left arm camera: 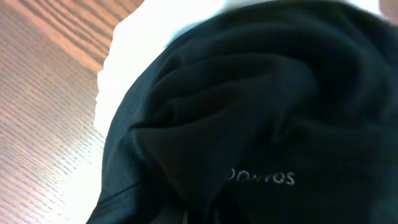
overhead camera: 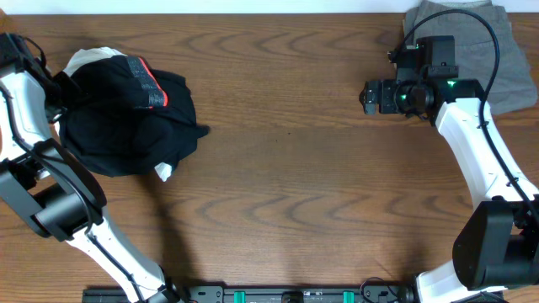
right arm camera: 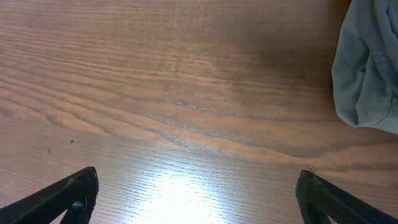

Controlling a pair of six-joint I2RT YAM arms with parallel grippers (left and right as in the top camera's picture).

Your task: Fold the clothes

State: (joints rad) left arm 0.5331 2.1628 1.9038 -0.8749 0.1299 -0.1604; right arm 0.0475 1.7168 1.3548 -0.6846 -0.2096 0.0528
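Note:
The clothes lie in one heap at the left of the table: black trousers (overhead camera: 126,126) with a grey-and-coral-red waistband (overhead camera: 150,88) on top, and a white T-shirt (overhead camera: 88,59) peeking out beneath. My left gripper (overhead camera: 64,97) is at the heap's left edge. In the left wrist view, black cloth with a small printed logo (left arm camera: 261,124) fills the frame, with white cloth (left arm camera: 137,56) behind it. The fingers (left arm camera: 199,219) are barely visible, close together with black cloth between them. My right gripper (overhead camera: 368,97) is open and empty over bare wood (right arm camera: 199,180).
Grey-khaki shorts (overhead camera: 497,50) lie at the table's far right corner, just right of my right gripper; their edge shows in the right wrist view (right arm camera: 370,68). The wooden table (overhead camera: 286,168) spans the space between the two arms.

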